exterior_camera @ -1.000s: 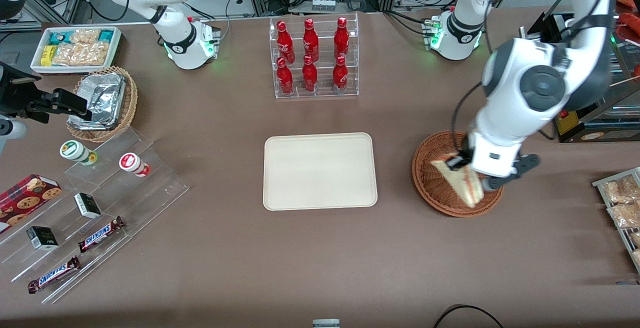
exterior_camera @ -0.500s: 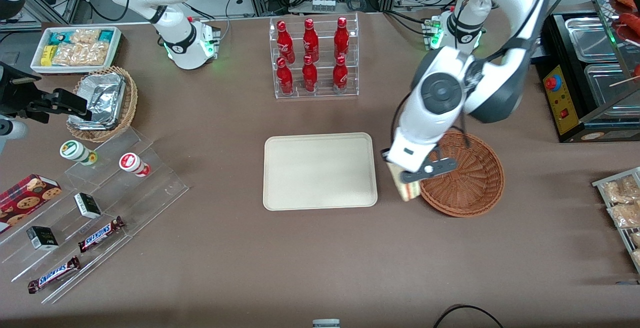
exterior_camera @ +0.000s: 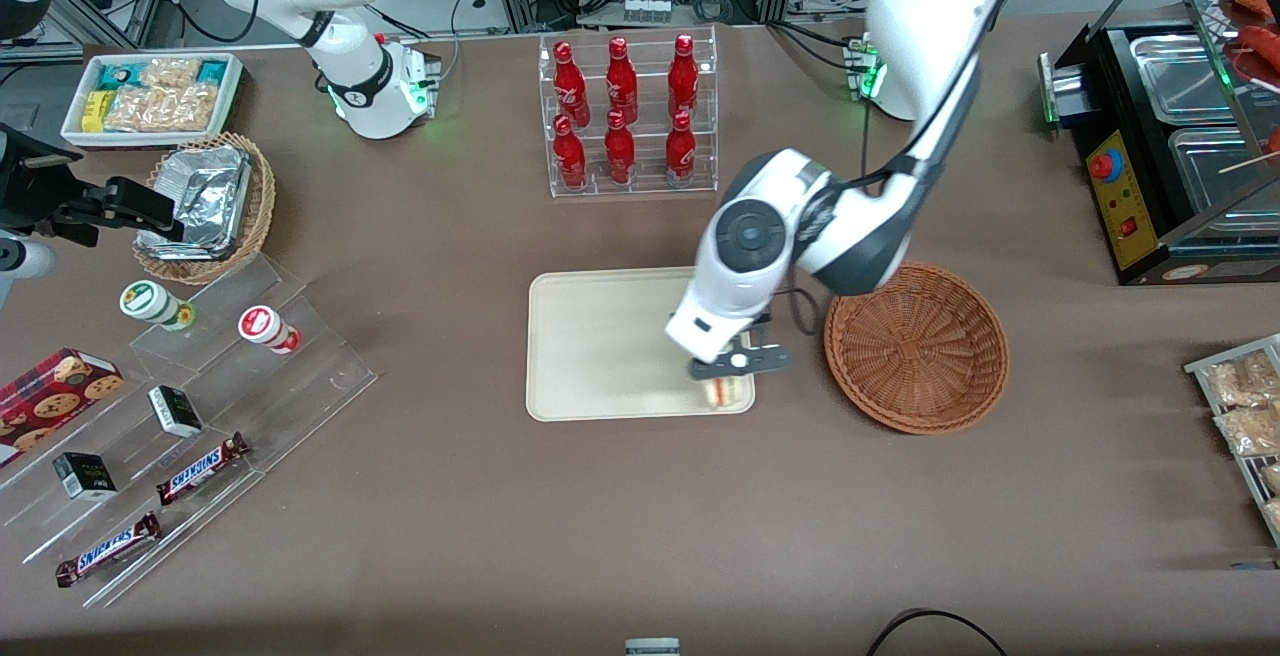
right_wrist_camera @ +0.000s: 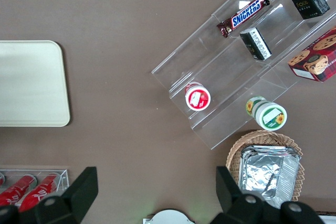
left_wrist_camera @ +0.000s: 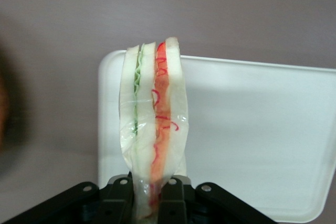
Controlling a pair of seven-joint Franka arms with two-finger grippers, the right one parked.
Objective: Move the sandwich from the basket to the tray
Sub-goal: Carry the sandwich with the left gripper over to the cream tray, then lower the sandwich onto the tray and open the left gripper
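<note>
1. Hand (exterior_camera: 731,368) hangs over the tray's (exterior_camera: 600,346) 4 o'clock corner, pinching the sandwich (left_wrist_camera: 153,124).
2. Front view: sandwich (exterior_camera: 727,393) mostly hidden under the arm; only its tip shows.
3. Basket (exterior_camera: 916,346) sits beside the tray on the counter (exterior_camera: 640,516).

A clear rack (exterior_camera: 628,116) holding six red bottles (exterior_camera: 620,111) stands upright on a brown table (exterior_camera: 560,516). Toward the parked arm's end of the table, a white deep tray of packaged snacks (exterior_camera: 150,96) sits near a tan wicker basket of crumpled foil containers (exterior_camera: 205,206). Nearer the front camera than these, clear stepped shelves (exterior_camera: 190,416) carry two round tubs (exterior_camera: 155,304), two small dark boxes (exterior_camera: 175,410), two Snickers bars (exterior_camera: 200,468) and a red cookie box (exterior_camera: 55,386).
</note>
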